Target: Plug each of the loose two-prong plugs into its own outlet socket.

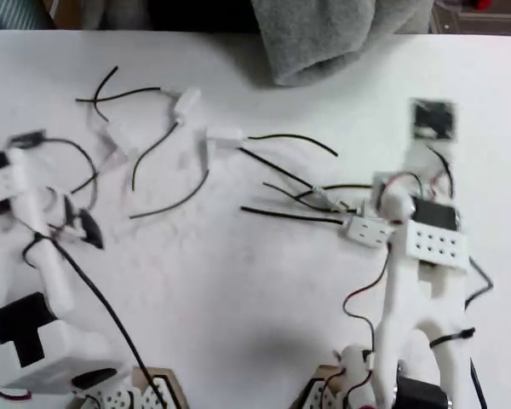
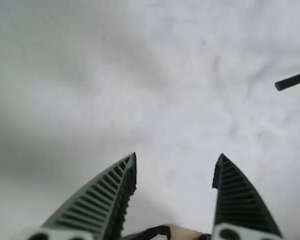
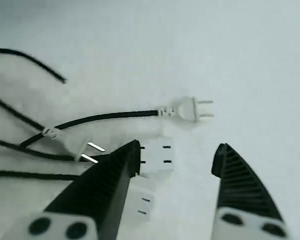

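The left arm [image 1: 34, 256] stands at the left edge of the white desk [image 1: 238, 290]. In its wrist view the left tool [image 2: 175, 157] hangs over bare desk. Its two ribbed fingers are spread wide, with nothing between them. The cut end of a black cord [image 2: 292, 81] lies off to one side, well apart from the fingers.

Toward the middle, on the far half of the desk, loose cords [image 1: 166, 204] curl among several white plugs. One far plug [image 1: 187, 102] lies near the back, and a near plug [image 1: 224, 135] lies just to its right, with its cord running off rightward. Both lie loose on the desk. Behind them a grey cloth [image 1: 324, 38] hangs over the far edge.

More black cords run rightward to the right arm [image 1: 409, 281], which rises from the near edge. The right tool [image 3: 175, 150] is held well above the desk, its fingers wide apart and gripping nothing. A white socket block [image 3: 157, 156] with two pairs of slots lies on the desk, partly hidden behind one finger. A second socket block [image 3: 142, 202] lies just beside it, nearer the wrist. A two-prong plug [image 3: 190, 109] lies flat just beyond the first block and apart from it. Its prongs are bare and its black cord trails away across the desk. Another plug end [image 3: 92, 152] lies beside the same finger, its two prongs also bare.
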Controlling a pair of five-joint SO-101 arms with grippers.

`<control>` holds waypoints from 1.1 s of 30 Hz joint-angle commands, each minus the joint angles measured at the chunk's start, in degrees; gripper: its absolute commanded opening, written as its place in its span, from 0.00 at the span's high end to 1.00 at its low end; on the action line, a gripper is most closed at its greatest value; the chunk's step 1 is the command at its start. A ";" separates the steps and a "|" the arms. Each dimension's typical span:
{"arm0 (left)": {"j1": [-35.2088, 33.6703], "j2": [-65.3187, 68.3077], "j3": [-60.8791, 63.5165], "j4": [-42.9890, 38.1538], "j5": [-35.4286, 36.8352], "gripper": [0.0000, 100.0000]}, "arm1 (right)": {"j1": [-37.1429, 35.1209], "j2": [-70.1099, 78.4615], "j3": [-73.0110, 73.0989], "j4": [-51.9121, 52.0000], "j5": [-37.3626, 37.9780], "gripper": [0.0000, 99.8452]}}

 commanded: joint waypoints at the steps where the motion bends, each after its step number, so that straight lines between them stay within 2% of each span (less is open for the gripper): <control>1: 3.21 -3.12 7.74 -8.35 3.69 0.75 | -5.32 1.19 -12.92 10.07 9.58 0.76; 7: 7.25 -3.21 14.95 -18.02 6.24 0.75 | -3.65 17.36 -28.40 20.35 19.78 0.76; 14: 7.52 -2.95 15.12 -19.25 6.33 0.75 | -0.92 39.25 -50.81 32.31 37.63 0.76; 23: 7.60 -2.95 15.12 -19.34 6.33 0.75 | 1.27 63.69 -76.31 51.91 70.68 0.76; 28: 9.27 -2.95 15.21 -19.34 6.33 0.76 | 3.21 71.43 -84.40 51.91 78.15 0.76; 33: 9.36 -2.95 15.21 -19.34 6.33 0.76 | 4.26 72.22 -80.88 52.00 82.81 0.76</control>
